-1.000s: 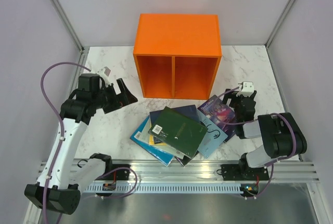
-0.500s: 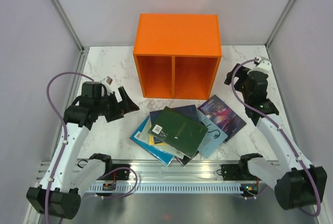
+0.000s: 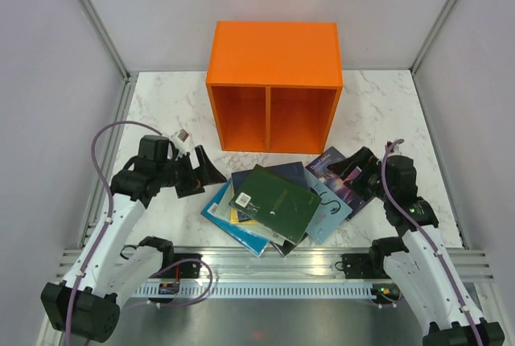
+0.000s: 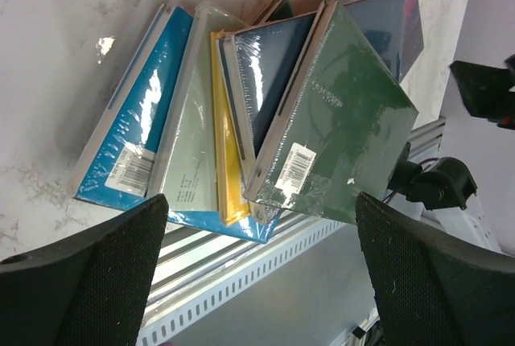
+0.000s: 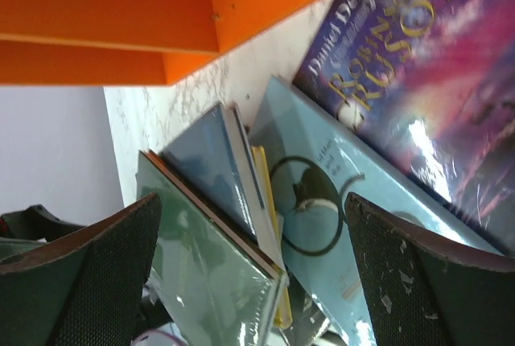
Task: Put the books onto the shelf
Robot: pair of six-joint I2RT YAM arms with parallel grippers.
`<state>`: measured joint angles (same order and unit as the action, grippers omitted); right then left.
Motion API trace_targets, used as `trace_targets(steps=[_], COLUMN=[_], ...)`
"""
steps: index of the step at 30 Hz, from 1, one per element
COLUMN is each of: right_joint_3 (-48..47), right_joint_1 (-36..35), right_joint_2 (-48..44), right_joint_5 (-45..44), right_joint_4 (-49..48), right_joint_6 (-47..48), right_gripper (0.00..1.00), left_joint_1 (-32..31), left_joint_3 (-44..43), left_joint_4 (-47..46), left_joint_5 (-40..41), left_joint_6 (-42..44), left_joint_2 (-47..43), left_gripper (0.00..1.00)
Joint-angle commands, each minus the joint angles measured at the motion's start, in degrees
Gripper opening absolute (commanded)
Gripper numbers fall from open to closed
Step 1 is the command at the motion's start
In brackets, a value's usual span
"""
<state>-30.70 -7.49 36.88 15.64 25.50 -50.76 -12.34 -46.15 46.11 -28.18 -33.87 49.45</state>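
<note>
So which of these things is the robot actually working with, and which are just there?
Job: pile of thin paperback books, dark green one on top; bright orange two-compartment box shelf.
Just there: white marble tabletop; slotted metal rail.

One shelf [image 3: 273, 52] with two compartments stood there. At least six books [image 3: 273, 197] lay piled, some overlapped. There were two claws: left claw [image 3: 201, 173], right claw [image 3: 350, 173].

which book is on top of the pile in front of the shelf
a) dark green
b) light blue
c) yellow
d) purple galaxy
a: the dark green book lies over the rest of the pile, while the yellow book shows only as an edge beneath the others.
</note>
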Motion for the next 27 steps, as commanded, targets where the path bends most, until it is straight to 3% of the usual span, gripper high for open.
trace_targets(steps=[1,13,19,24,27], right_joint_3=[5.29,16.19,19.27,19.45,20.06], right_joint_1=[0.02,-1.21,-5.51,-12.36,-15.27], right_joint_2=[-2.77,-12.01,-14.12,-12.63,-12.62], right_joint_5=[5.8,10.64,9.24,4.06,1.68], right_joint_4=[1.31,-4.13,-10.81,-14.86,-16.0], right_joint_6=[-6.88,-15.84,-20.86,-23.41,-24.47], right_gripper=[0.97,0.91,0.82,0.65,0.63], left_joint_1=[-0.67,-5.24,-6.65,-7.0,-7.08], left_joint_3=[0.8,3.44,3.7,3.44,3.52], left_joint_4=[-5.41,-13.5,-15.61,-15.96,-16.05], left_joint_5=[-3.8,-5.48,-5.04,-4.95,-4.86], left_joint_6=[-0.76,-2.17,-3.04,-3.22,-3.31], left_joint_2=[0.73,6.8,8.82,9.43,9.52], left_gripper=[0.99,0.97,0.96,0.96,0.96])
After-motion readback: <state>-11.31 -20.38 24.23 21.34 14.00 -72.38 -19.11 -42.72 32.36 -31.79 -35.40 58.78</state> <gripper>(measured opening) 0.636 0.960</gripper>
